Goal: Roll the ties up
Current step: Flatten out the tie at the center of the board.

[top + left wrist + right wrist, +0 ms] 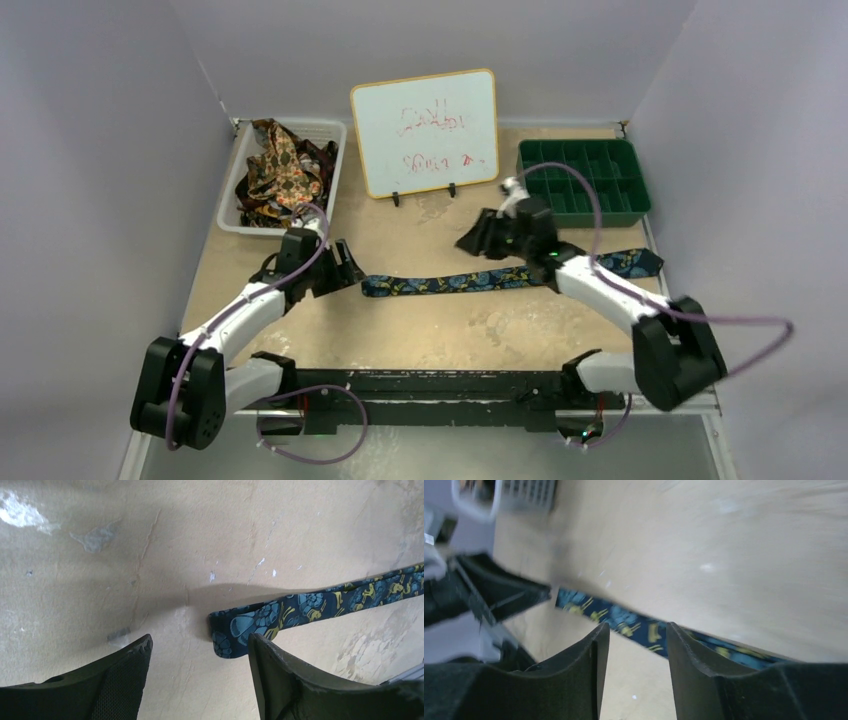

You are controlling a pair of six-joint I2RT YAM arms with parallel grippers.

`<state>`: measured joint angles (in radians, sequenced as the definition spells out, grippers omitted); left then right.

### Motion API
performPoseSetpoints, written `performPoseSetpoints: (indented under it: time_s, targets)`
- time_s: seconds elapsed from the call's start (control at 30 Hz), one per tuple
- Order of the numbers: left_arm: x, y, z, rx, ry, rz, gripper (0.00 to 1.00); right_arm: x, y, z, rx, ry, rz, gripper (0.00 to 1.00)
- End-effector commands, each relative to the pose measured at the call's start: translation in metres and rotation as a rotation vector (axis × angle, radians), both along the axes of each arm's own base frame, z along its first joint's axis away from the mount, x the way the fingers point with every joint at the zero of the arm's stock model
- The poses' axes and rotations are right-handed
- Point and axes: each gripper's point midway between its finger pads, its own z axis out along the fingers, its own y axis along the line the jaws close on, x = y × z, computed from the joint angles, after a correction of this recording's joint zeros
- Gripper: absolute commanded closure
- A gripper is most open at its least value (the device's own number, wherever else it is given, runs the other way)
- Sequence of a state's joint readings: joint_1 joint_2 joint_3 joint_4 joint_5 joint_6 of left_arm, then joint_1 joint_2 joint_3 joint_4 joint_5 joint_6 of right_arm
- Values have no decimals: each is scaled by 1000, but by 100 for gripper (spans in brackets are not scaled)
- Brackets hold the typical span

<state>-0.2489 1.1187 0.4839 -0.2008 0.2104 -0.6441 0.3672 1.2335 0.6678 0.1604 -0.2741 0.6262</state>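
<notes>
One navy tie (500,277) with a blue and gold print lies flat and unrolled across the table, running left to right. My left gripper (347,268) hovers at its narrow left end, open. In the left wrist view the tie's end (227,632) lies just past the right fingertip (265,652), and nothing sits between the jaws of that gripper (200,642). My right gripper (472,242) is over the tie's middle, open and empty. In the blurred right wrist view the tie (624,621) runs across beyond that gripper (636,632). More ties (285,170) are heaped in a basket.
A white basket (338,135) stands at the back left. A small whiteboard (425,130) stands at the back centre. A green compartment tray (585,180) sits at the back right, close behind the right arm. Grey walls close in both sides.
</notes>
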Motion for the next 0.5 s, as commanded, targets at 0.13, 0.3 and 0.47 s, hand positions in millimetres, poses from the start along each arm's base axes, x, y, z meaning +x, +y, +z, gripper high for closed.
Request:
performPoseSetpoints:
  time_s: [0.13, 0.3, 0.47]
  targets:
    - [-10, 18, 12, 25, -28, 103, 30, -38, 160, 1, 35, -58, 442, 60]
    - [-10, 34, 21, 53, -52, 208, 30, -48, 212, -11, 32, -34, 532, 65]
    - [-12, 39, 24, 76, -62, 217, 31, -54, 232, -31, 8, 15, 572, 70]
